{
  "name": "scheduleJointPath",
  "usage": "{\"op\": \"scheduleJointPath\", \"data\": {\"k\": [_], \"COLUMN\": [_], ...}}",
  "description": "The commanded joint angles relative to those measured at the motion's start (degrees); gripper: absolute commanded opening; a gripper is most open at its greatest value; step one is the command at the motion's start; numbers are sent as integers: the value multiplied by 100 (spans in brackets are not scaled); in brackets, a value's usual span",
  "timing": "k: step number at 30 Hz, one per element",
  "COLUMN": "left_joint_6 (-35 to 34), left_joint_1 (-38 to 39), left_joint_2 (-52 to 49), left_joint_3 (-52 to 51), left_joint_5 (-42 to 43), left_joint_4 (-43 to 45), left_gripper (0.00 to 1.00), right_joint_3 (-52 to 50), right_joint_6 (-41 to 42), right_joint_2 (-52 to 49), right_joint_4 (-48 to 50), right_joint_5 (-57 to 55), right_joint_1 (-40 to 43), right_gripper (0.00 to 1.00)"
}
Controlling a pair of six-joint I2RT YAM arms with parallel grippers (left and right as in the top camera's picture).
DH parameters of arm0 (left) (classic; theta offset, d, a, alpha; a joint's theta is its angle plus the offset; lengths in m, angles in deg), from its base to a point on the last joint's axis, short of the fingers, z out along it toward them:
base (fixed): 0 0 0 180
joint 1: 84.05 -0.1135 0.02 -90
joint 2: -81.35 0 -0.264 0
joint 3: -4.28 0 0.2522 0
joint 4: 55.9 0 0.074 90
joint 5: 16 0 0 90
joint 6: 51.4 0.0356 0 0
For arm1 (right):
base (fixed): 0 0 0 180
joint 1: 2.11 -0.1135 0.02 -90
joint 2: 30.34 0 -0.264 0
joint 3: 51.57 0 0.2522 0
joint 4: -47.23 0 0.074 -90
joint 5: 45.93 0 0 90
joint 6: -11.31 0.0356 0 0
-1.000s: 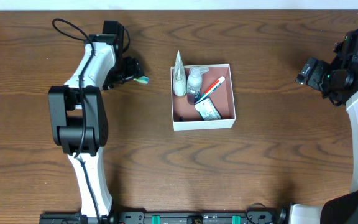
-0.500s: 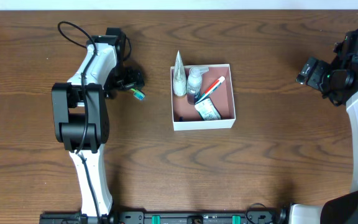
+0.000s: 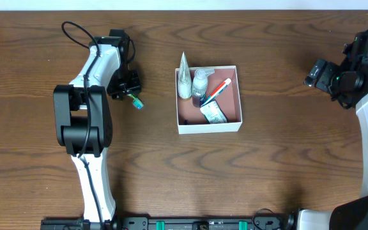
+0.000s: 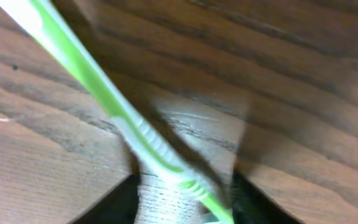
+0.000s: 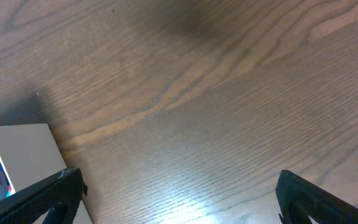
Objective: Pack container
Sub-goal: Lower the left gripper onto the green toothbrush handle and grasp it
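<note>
Left gripper (image 3: 128,91) has been swung nearer since the earlier frame, toothbrush (image 3: 136,102) between closing jaws. Right gripper (image 3: 313,72) is spread wide, nothing held. Container (image 3: 209,128) is seen mid-table, toiletries (image 3: 200,82) inside

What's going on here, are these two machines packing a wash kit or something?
Pretty much. The left pincer is closing on a green toothbrush just above the table, a little to the left of the container. That white-walled box already holds a few toiletries, including a small clear bottle and a white tube leaning at its left wall. The right pincer is open and empty, off to the right of the box.
</note>
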Motion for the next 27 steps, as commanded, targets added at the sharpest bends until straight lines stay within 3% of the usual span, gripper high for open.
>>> {"op": "scheduleJointPath", "data": {"k": [1, 8, 21, 27], "left_joint_6": [50, 50, 68, 184], "left_joint_1": [-17, -20, -20, -20], "left_joint_2": [-170, -170, -94, 509], "left_joint_3": [15, 15, 15, 26], "left_joint_5": [-83, -83, -79, -59], "left_joint_4": [-2, 57, -236, -267], "left_gripper": [38, 6, 6, 6], "right_joint_3": [-7, -7, -7, -4], "right_joint_6": [17, 15, 17, 17], "right_joint_2": [-20, -20, -20, -20], "right_joint_4": [-2, -2, -2, -2], "right_joint_5": [-63, -61, -63, -61], "right_joint_1": [22, 22, 22, 22], "right_gripper": [99, 99, 99, 99]}}
